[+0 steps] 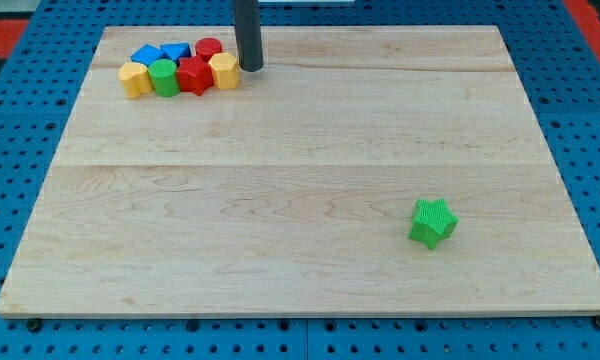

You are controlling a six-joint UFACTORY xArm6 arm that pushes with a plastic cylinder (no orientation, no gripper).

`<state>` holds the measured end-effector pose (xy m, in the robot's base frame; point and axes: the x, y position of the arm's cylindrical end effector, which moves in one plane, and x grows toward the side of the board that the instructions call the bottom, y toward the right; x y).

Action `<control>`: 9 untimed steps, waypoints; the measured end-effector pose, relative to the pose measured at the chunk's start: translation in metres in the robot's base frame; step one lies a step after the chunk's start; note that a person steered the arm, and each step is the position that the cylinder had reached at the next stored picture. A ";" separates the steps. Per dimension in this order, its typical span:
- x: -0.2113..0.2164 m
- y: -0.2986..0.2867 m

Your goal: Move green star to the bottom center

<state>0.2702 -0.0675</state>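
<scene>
The counter (pixel 300 160) is pale blond wood with faint grain lines, resting on a bright blue pegboard (pixel 20 200) dotted with dark holes. My tip (pixel 251 68) ends a dark grey rod. The green star (pixel 432 222) is vivid green. Clustered blocks show yellow (pixel 134 79), green (pixel 163 76), red (pixel 193 74), yellow (pixel 224 71) and blue (pixel 175 51).

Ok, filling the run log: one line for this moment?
my tip: top, beside block cluster | green star: lower right, alone, untouched | bottom center: not reached

The rod (pixel 248 35) is cut off by the view's top; the red block (pixel 209 47) is half hidden behind others.
</scene>
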 end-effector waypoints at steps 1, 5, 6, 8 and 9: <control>-0.013 -0.002; -0.052 -0.055; -0.052 0.007; 0.015 0.175; 0.061 0.218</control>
<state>0.3311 0.1504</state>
